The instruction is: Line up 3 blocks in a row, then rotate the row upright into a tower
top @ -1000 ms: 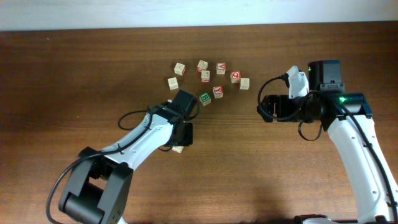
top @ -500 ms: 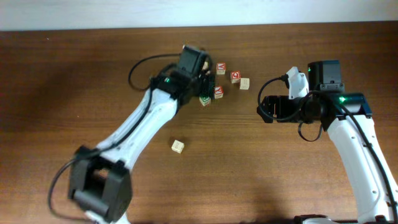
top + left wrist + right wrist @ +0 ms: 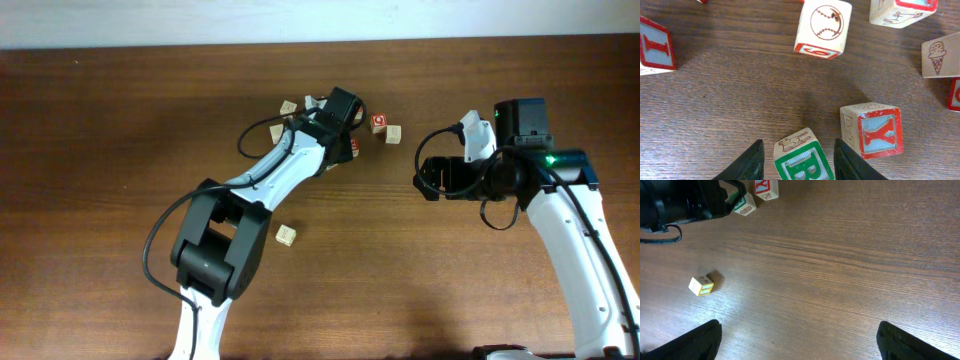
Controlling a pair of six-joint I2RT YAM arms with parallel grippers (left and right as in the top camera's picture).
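The left claw (image 3: 799, 144) stands part-way open astride the green B block (image 3: 805, 162), with one dark finger (image 3: 752, 162) at the cube's 9 o'clock and the other at its 3 o'clock. A sliver of worktop (image 3: 730, 100) shows between the 9 o'clock finger and the cube. The 3 o'clock finger sits right at the cube's edge, and whether it touches I cannot tell. The B block rests flat on the wood, green face up, with a small line drawing on the side facing 12 o'clock. Just beside it at 2 o'clock, not touching, is the red Y block (image 3: 875, 131). Farther off lie a baseball block (image 3: 822, 25) at 12 o'clock, a red I block (image 3: 655, 47) at 10 o'clock and an ice-cream cone block (image 3: 942, 55) at 2 o'clock.

From overhead, the left arm reaches into the cluster of cubes toward the worktop's 12 o'clock side. The pale tan block (image 3: 285, 235) lies alone, well apart from the cluster at its 7 o'clock. The right claw (image 3: 799, 330) is spread wide with nothing between its fingers, hovering over bare wood well off at the cluster's 3 o'clock
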